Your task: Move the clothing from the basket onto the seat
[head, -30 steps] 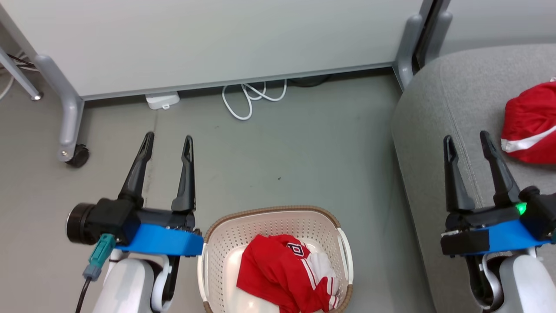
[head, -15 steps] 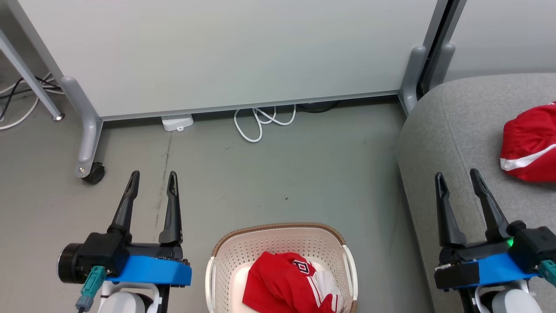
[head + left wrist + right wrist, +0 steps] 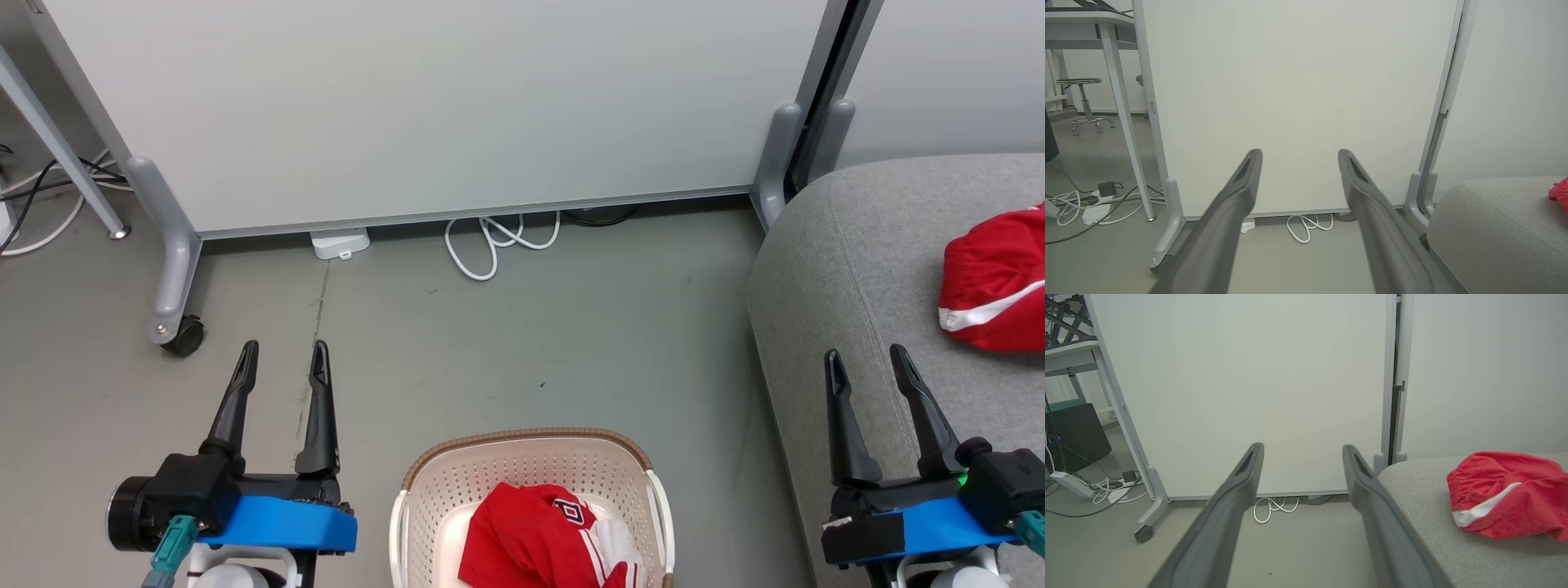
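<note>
Red clothing (image 3: 531,539) was split between basket (image 3: 531,434) and seat (image 3: 849,245).
Fingers of left gripper (image 3: 284,349) and right gripper (image 3: 864,353) were held apart; open floor (image 3: 571,343) was seen between basket rim and seat edge, white cable (image 3: 490,245) far beyond.

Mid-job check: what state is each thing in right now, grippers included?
Left gripper: open, empty.
Right gripper: open, empty.
Basket: upright, one garment inside.
Seat: one garment on it.
Emblem garment: crumpled in basket.
Striped garment: lying bunched on seat.
</note>
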